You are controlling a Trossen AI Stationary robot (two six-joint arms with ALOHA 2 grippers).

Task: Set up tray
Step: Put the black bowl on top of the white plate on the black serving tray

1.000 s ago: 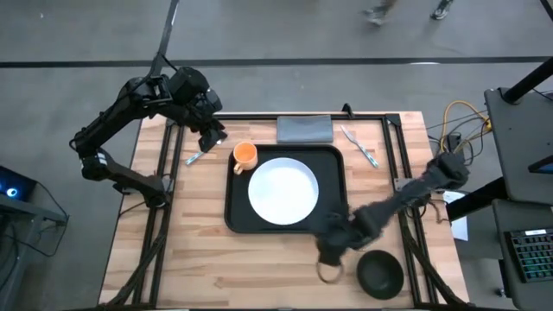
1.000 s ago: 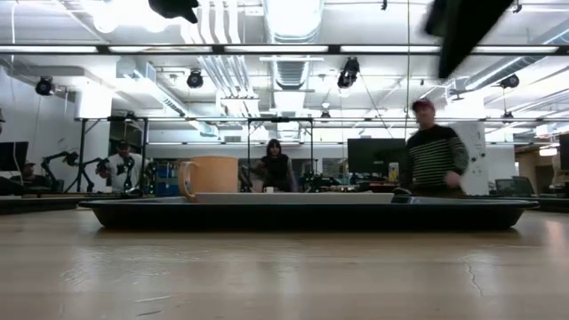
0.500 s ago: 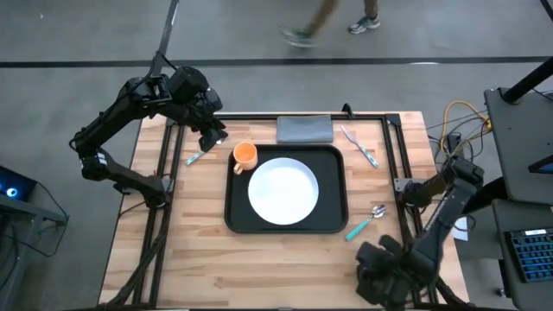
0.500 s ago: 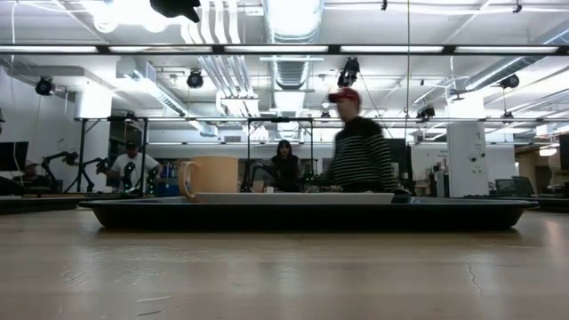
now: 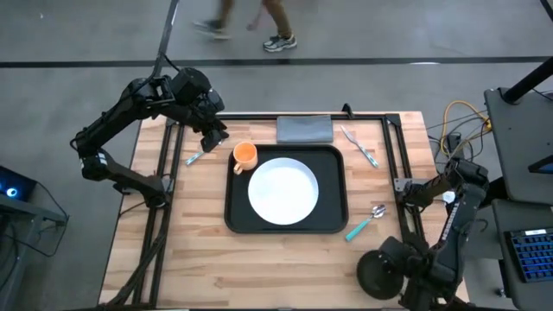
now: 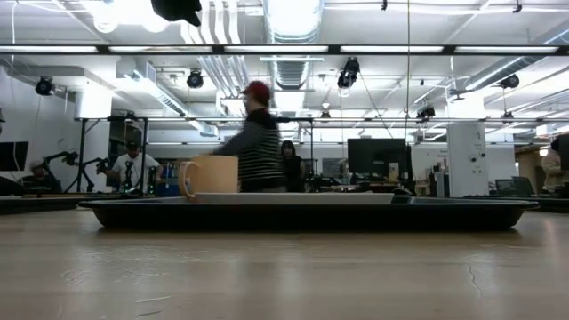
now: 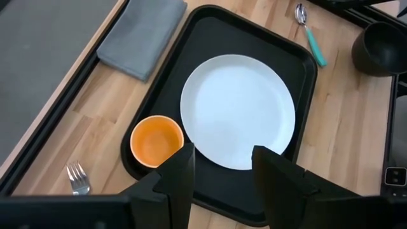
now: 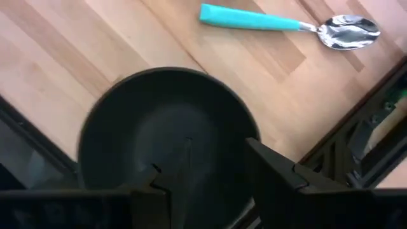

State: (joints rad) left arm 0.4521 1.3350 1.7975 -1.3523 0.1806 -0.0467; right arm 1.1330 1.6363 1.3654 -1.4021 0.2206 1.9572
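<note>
A wooden table [image 5: 199, 259] carries a black tray [image 5: 234, 216] near its middle. A grey napkin [image 5: 304, 130] lies just beyond the tray's far rim. A fork [image 5: 359, 146] lies by the tray's far right corner, and another fork [image 5: 193, 157] near its far left corner. A teal-handled spoon [image 5: 366, 221] lies right of the tray, and a dark bowl [image 5: 378, 273] sits at the near right corner.

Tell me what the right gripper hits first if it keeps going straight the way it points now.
Most likely the black bowl: the right wrist view shows it directly beyond the open right gripper, filling the gap. The teal-handled spoon lies off that line. How far off the bowl is cannot be told.
</note>
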